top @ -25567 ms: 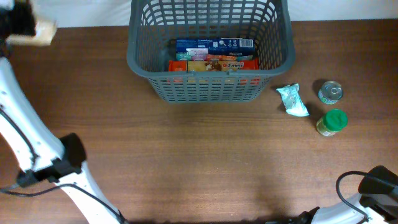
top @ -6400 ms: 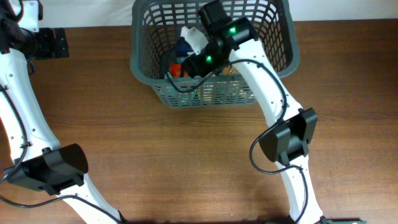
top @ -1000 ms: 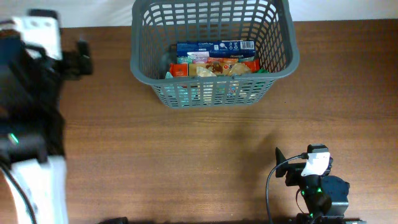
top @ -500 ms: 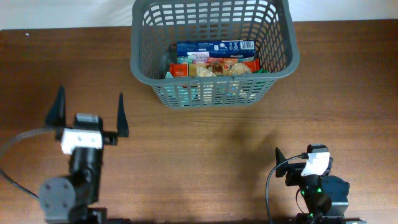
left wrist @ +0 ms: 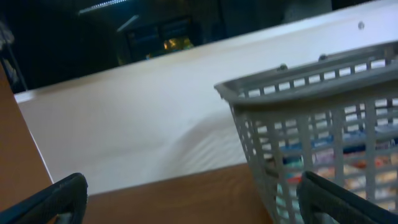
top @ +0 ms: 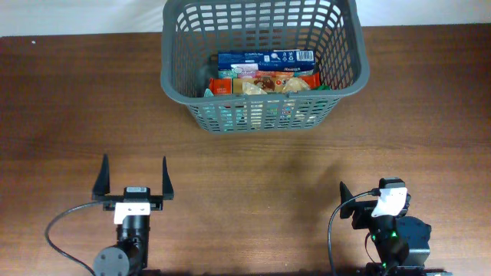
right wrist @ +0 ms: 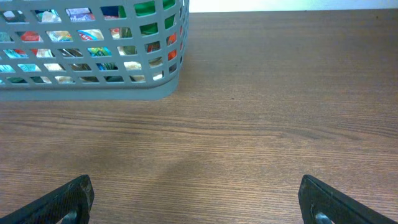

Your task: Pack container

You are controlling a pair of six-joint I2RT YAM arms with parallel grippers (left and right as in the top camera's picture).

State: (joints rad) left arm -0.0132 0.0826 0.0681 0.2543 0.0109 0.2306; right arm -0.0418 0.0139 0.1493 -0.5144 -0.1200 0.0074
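Note:
The container (top: 164,73), a dark grey slotted basket, stands at the far middle of the table. Inside lie a blue box (top: 265,57) and red and orange packets (top: 268,80). My left gripper (top: 132,178) hangs near the front left edge, open and empty, well short of the basket. My right gripper (top: 374,196) sits at the front right, open and empty too. The left wrist view has the basket (left wrist: 298,78) ahead to the right, between wide fingers (left wrist: 59,198). The right wrist view shows the basket (right wrist: 93,93) at upper left, with bare wood between the fingertips (right wrist: 339,200).
Brown wooden tabletop (top: 253,169) stretches between the basket and both grippers. A white backdrop (left wrist: 137,130) rises behind the table's far edge. A black cable (top: 334,230) loops beside the right arm's base.
My left arm has dropped from high at the far left down to the front left edge, its jaws now wide. The right arm has moved from the basket down to the front right; the basket has not moved.

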